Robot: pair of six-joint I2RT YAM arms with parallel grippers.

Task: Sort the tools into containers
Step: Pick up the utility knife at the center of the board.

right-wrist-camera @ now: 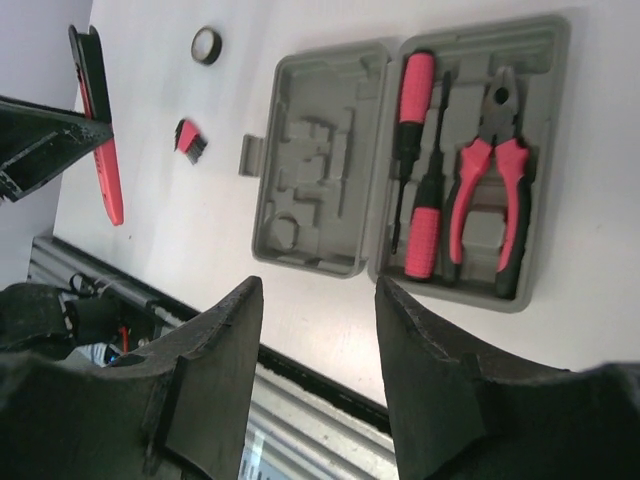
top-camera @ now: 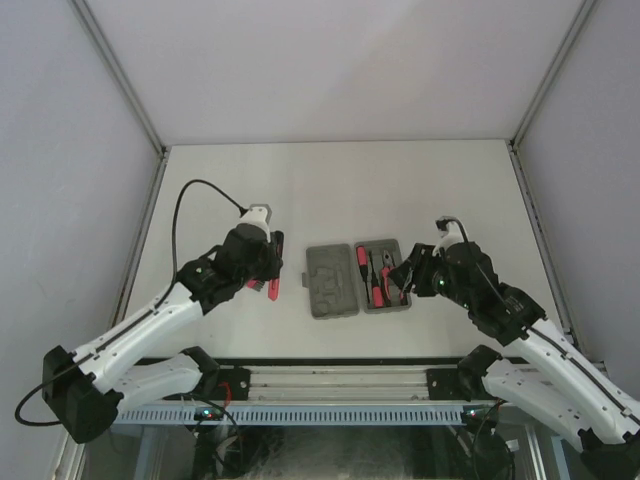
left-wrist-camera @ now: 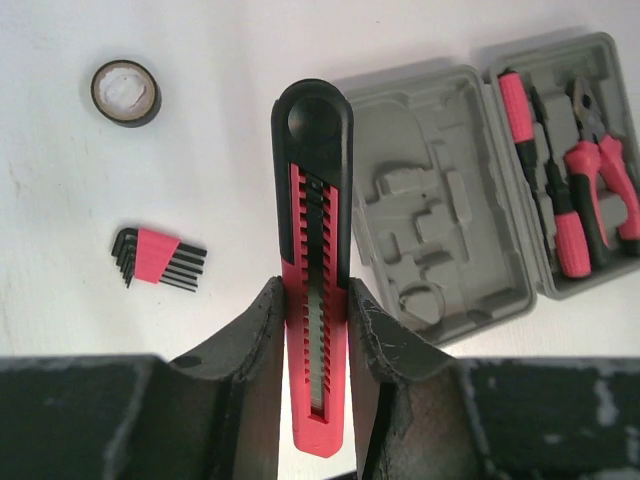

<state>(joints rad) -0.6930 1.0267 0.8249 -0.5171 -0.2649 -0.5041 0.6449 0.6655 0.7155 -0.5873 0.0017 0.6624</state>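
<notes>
My left gripper (left-wrist-camera: 315,290) is shut on a red-and-black utility knife (left-wrist-camera: 314,200) and holds it left of the trays, above the table; the gripper also shows in the top view (top-camera: 264,275). The two grey trays lie side by side. The left tray (left-wrist-camera: 440,240) has bare recesses. The right tray (right-wrist-camera: 545,60) holds red-handled pliers (right-wrist-camera: 490,190) and two screwdrivers (right-wrist-camera: 415,100). A small dark ring (left-wrist-camera: 125,92) and a red-and-black hex key set (left-wrist-camera: 158,258) lie on the table left of the trays. My right gripper (right-wrist-camera: 318,285) is open and empty at the right tray's right side.
The white table (top-camera: 340,190) is walled at the back and both sides. A metal rail (top-camera: 340,385) runs along the near edge below the trays. The left arm covers the ring and part of the hex keys in the top view.
</notes>
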